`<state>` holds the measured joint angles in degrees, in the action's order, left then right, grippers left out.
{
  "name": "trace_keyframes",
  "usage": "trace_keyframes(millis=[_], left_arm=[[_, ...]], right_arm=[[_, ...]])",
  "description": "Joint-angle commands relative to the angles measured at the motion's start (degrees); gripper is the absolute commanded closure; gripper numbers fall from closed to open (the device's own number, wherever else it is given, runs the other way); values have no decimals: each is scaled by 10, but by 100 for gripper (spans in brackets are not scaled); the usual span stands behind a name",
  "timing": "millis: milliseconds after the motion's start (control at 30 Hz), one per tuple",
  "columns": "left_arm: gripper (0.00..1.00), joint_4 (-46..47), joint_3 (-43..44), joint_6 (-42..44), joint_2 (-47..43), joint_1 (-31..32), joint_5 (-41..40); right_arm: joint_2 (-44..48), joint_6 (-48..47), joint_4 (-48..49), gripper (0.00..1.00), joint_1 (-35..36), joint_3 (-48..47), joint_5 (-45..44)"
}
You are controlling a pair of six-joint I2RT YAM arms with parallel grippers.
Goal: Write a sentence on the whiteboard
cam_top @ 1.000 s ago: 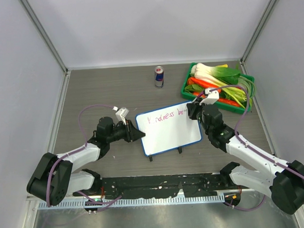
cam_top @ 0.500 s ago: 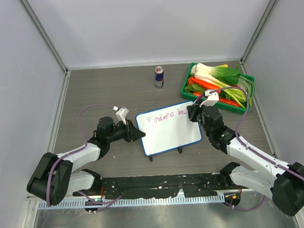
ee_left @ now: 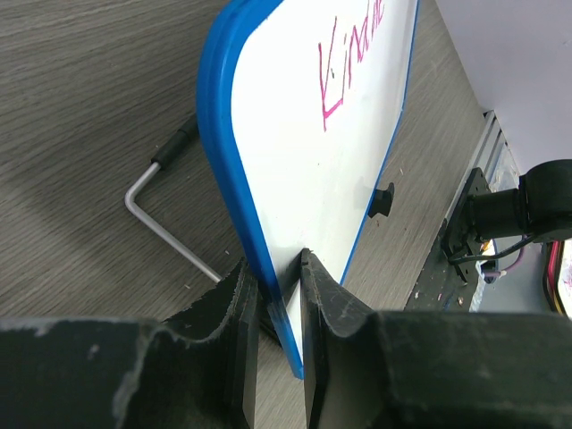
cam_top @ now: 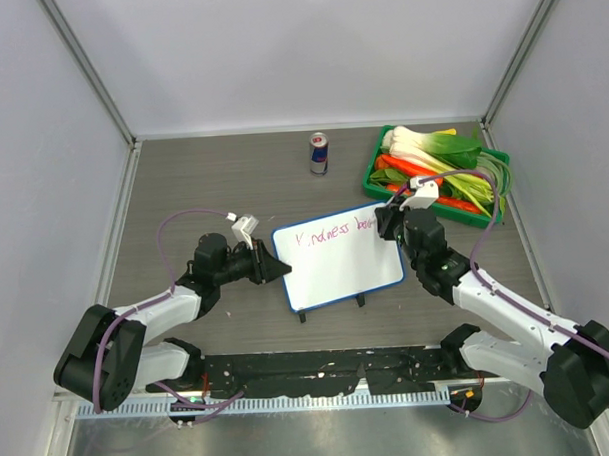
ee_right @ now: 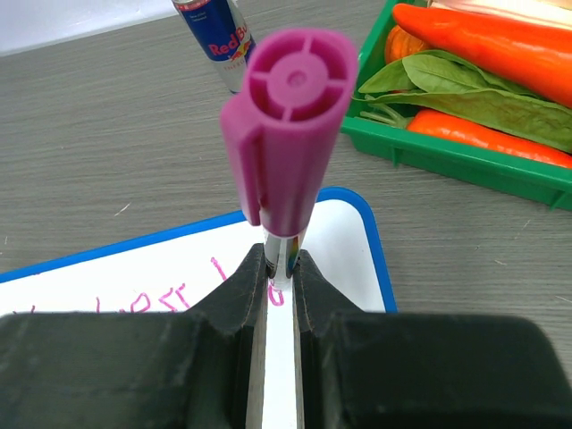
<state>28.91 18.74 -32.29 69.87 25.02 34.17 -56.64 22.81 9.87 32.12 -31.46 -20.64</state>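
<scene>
The whiteboard (cam_top: 338,262) with its blue rim stands tilted on two black feet at mid-table. My left gripper (cam_top: 283,272) is shut on the board's left edge; in the left wrist view the jaws (ee_left: 277,268) pinch the blue rim (ee_left: 223,170). The sentence (cam_top: 335,233) is one line of thin magenta words along the top, also seen close up (ee_left: 344,71). My right gripper (cam_top: 387,225) is shut on a magenta-capped marker (ee_right: 288,116), its tip on the board (ee_right: 134,268) at the right end of the writing (ee_right: 161,299).
A Red Bull can (cam_top: 320,153) stands behind the board. A green tray (cam_top: 374,156) of carrots and leafy vegetables sits at the back right, close behind my right wrist. A bent metal stand leg (ee_left: 165,223) props the board from behind. Walls enclose the table.
The right gripper shifted slightly at the line's right end, and the last magenta letters there have grown. The left gripper and the board stayed still.
</scene>
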Motion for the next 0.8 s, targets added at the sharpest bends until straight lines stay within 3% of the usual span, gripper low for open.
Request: trace_keyframes(millis=[0,767], left_arm=[[100,-17,8,36,9,6,-10],[100,-17,8,36,8,6,-10]], right_arm=[[-7,-4,24,99,-1,-26,-22],[19,5,-18,99,0,25,10]])
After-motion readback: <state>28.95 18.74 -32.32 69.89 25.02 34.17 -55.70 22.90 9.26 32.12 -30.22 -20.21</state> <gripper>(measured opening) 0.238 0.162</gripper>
